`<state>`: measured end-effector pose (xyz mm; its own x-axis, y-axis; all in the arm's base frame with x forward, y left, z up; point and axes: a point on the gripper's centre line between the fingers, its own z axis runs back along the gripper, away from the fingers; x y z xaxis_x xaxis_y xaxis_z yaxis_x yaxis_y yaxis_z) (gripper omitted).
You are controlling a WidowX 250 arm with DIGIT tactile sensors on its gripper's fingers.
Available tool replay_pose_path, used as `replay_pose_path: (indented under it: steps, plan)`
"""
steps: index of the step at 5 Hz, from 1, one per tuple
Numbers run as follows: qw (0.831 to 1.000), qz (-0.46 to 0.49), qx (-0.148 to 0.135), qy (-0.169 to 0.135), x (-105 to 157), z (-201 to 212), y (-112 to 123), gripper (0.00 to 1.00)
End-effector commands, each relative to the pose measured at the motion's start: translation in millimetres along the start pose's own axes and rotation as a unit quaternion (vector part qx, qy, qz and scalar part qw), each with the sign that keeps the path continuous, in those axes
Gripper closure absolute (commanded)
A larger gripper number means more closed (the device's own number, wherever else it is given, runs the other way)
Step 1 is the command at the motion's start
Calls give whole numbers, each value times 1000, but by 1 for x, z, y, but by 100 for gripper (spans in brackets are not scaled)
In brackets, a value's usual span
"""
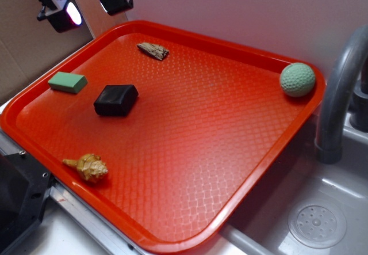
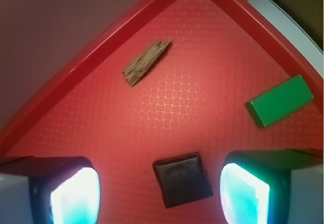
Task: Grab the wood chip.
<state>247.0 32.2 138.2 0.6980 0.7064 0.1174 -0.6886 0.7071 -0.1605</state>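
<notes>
Wood chip (image 2: 147, 62) fully visible on tray (image 2: 212, 128); end effector (image 2: 159, 196) cropped, spread.

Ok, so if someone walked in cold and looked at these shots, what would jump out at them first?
The big red tray fills the scene, beside a grey sink at the right. Scattered on it are a pale green ball in the far right corner, a black block, a green block and a spiky seashell along the left, and the wood chip near the far rim. The gripper hangs open above the far left corner.

Red waffle-textured tray (image 1: 241, 168), brown-grey grainy wood chip (image 2: 146, 62), black block (image 1: 116, 99), green block (image 1: 68, 82), pale green ball (image 1: 297, 80)
</notes>
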Motion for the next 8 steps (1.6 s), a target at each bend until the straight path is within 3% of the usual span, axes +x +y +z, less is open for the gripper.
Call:
replay_pose_path:
  steps: [1, 4, 6, 7, 8]
  plan:
    - [996, 75, -26, -38, 65, -55, -11, 0]
    - [992, 109, 26, -61, 91, -106, 6, 0]
    - [992, 85, 40, -80, 87, -119, 3, 0]
    - [992, 85, 57, -78, 85, -127, 5, 5]
    - [991, 80, 81, -72, 83, -140, 4, 1]
